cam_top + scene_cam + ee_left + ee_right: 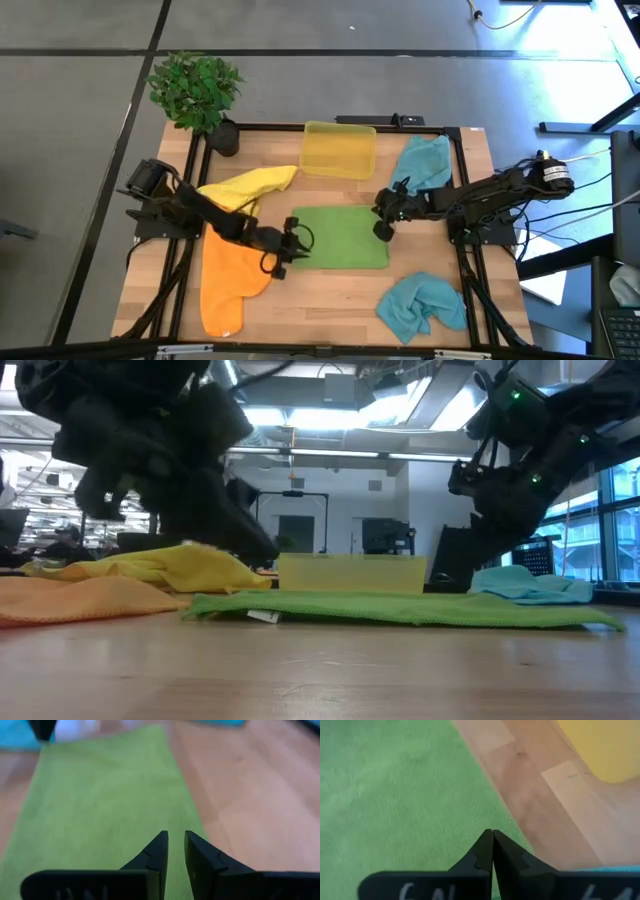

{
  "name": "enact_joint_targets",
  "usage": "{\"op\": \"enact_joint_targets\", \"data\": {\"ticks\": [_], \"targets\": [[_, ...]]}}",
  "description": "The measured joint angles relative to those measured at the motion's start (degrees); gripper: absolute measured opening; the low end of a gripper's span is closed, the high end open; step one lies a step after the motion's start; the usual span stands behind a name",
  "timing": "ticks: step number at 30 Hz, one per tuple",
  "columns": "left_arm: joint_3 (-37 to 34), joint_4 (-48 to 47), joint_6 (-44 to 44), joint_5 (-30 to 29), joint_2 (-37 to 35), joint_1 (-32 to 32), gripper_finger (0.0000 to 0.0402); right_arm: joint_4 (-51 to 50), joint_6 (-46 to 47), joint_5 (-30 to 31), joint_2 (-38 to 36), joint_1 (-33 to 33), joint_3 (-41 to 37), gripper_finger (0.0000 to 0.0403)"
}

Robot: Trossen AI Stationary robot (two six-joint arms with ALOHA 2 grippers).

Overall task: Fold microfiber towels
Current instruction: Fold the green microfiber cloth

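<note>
The left gripper (291, 243) is held low over the green towel's (340, 238) edge, fingers slightly parted, nothing held. The right gripper (381, 217) is poised at the opposite edge, fingers pressed together and empty. The towel is spread flat on the bench (330, 300) between them. Neither gripper is touching it.

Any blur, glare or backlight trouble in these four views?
Low view: bright ceiling lights and windows leave both arms as dark silhouettes above the green towel. High view: glare on the floor at top right. Left wrist view: far end of the towel is soft. Right wrist view: slightly blurred, evenly lit.
</note>
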Motion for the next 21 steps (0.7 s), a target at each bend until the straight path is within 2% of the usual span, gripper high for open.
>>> {"op": "enact_joint_targets", "data": {"ticks": [3,8,14,21], "targets": [[1.98,-4.67,-2.08,-1.90,1.77,-0.50,0.0044,-0.98,-0.58,0.23,0.38,-0.23,0.00,0.0013],[3.93,-10.67,-5.05,-1.78,2.95,-0.46,0.0005,-2.59,-1.74,0.24,0.54,-2.44,0.00,0.0007],[5.00,-16.29,-5.79,-1.59,2.93,0.78,0.0001,-4.47,-2.03,-1.65,1.76,-4.21,0.00,0.0004],[5.17,-18.07,-6.27,-1.60,2.78,4.16,0.0001,-3.45,-1.52,-3.82,5.92,-4.20,0.27,0.0002]]}}
